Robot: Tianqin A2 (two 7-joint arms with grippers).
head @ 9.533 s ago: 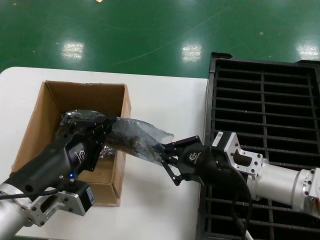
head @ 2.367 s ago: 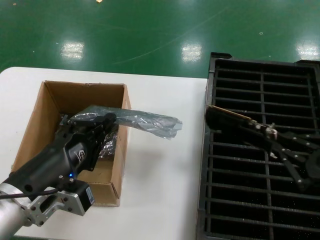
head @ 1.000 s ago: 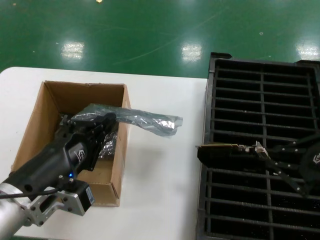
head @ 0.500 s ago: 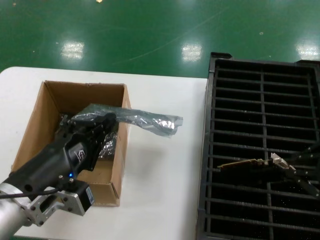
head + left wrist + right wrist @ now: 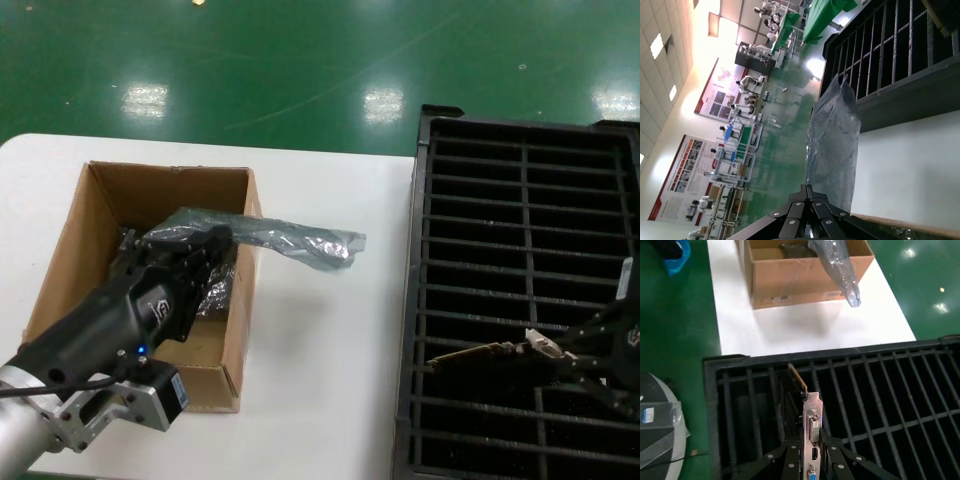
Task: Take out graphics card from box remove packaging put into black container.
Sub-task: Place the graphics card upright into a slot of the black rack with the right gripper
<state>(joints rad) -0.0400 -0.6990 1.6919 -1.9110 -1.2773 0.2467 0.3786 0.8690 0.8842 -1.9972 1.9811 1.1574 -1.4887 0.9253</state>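
Your biggest thing is the black tray [image 5: 525, 200], which stands on the right part of the white table [image 5: 330, 330]. The brown carton [image 5: 90, 230] sits on the left part, well apart from the tray. Over the carton your left gripper [image 5: 185, 245] is closed on the empty plastic bag [image 5: 300, 240], which sticks out over the carton wall toward the tray. The bag is light, soft and slippery, so it can slide out from the fingers. The right gripper [image 5: 812, 452] is clamped on the silver bracket of the graphics card [image 5: 807, 405], low over the near slots of the tray. The card is thin, stiff and fragile; hold it by the bracket or the board edges, not by its components.
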